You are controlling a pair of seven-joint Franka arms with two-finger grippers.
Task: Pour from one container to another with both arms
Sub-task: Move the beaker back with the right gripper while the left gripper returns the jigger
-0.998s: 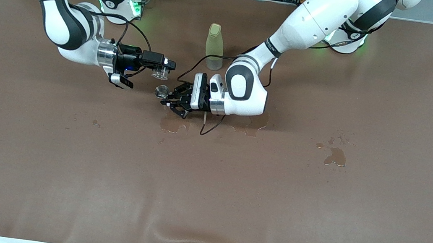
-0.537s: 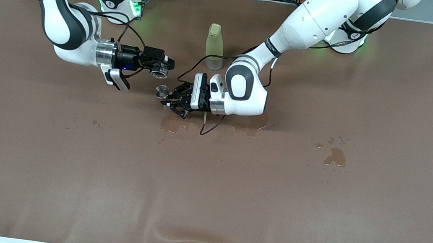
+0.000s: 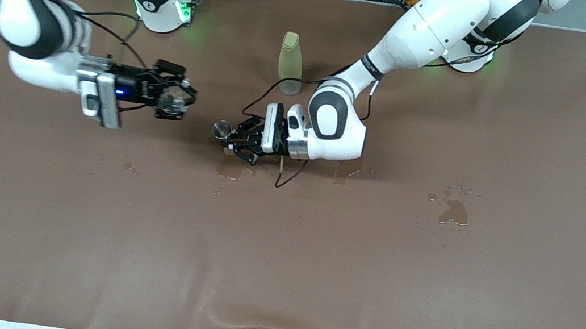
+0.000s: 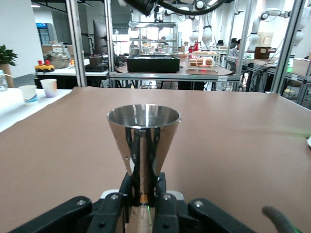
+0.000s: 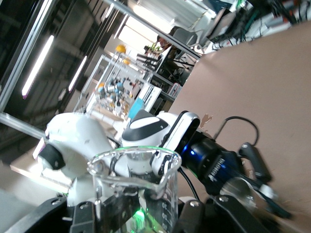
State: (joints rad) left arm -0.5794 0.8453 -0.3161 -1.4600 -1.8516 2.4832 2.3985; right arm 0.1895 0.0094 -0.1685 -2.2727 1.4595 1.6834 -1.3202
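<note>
My right gripper [image 3: 178,100] is shut on a small clear glass beaker [image 3: 170,102], held in the air over the table toward the right arm's end. In the right wrist view the beaker [image 5: 163,191] stands between the black fingers [image 5: 87,216], its spouted rim tilted. My left gripper [image 3: 232,136] is shut on a steel jigger [image 3: 220,129] low over the table's middle. In the left wrist view the jigger [image 4: 144,127] stands upright with its cup open, pinched at the waist by the gripper [image 4: 144,192].
A tall yellow-green bottle [image 3: 290,63] stands on the brown table farther from the front camera than the left gripper. Wet patches lie under the left gripper [image 3: 232,170], beside its wrist [image 3: 341,170] and toward the left arm's end [image 3: 454,211].
The right arm has drawn back toward its own end of the table with the beaker, away from the jigger, and turned its wrist. The left arm has barely shifted.
</note>
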